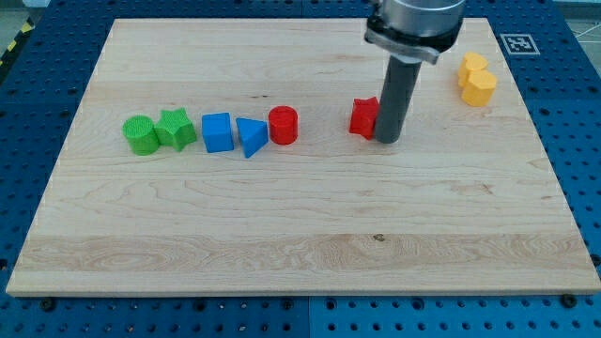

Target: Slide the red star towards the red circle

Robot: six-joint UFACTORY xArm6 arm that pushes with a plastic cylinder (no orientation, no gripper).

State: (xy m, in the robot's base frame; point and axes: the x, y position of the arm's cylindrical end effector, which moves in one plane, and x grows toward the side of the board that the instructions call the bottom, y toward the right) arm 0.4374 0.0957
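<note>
The board (pixel 300 235) is light wood with visible grain and a smooth, matt finish. Under it lies a blue surface (pixel 38 56) with rows of small holes. The red star (pixel 363 116), the red circle (pixel 283 125), the green blocks (pixel 158 132), the blue blocks (pixel 233 134) and the yellow blocks (pixel 476 79) look like matt plastic with fine ridges. The rod above my tip (pixel 388 140) is dark and matt, and its collar (pixel 414 23) looks like grey metal with a soft shine.
</note>
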